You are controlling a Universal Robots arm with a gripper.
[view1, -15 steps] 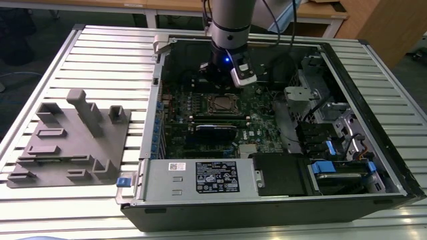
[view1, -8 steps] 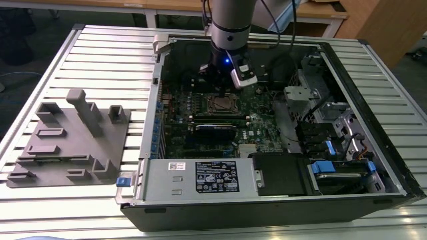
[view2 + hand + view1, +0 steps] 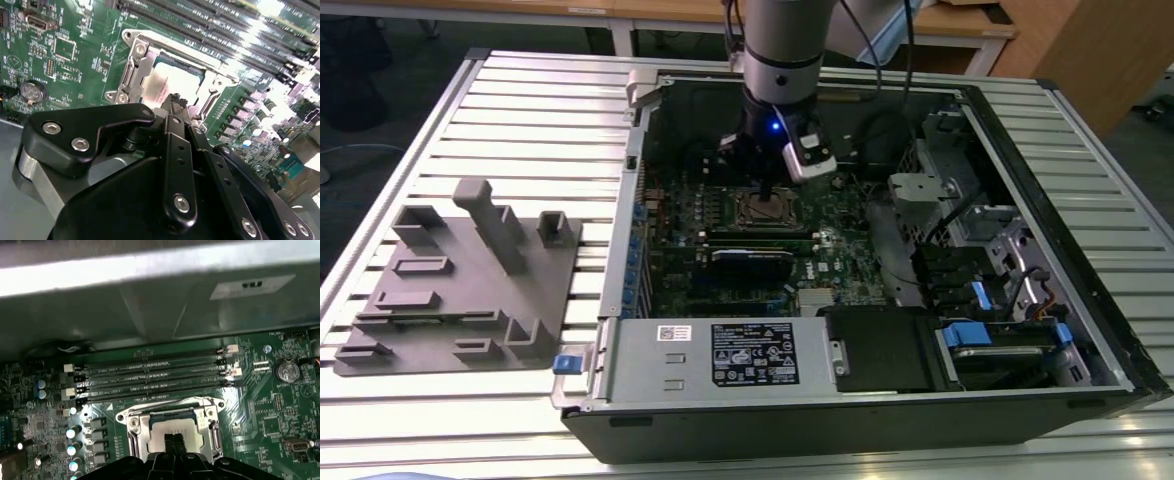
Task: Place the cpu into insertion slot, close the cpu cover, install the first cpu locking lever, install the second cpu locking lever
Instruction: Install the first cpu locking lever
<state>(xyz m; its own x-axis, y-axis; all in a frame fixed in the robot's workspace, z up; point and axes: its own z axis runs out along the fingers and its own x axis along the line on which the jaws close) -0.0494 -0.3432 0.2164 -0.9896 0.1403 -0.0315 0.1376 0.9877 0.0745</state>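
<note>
Gripper (image 3: 174,444) fingers pinched together, nothing visibly held, tips right over cpu (image 3: 172,429); cpu sits flat in insertion slot (image 3: 131,82), cpu cover (image 3: 206,416) looks down around it; guessing chip is light, stiff, fragile underneath, edges only; memory slots (image 3: 150,376) beyond, then case wall (image 3: 150,305).

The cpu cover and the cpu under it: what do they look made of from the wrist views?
The cpu cover looks like bare stamped metal, silvery and glossy: it throws bright glare along its edges. The cpu shows a flat, pale silvery-tan top with a duller, satin sheen, probably a plated metal lid. The claw above them is matte black; metal or plastic, I cannot tell.
</note>
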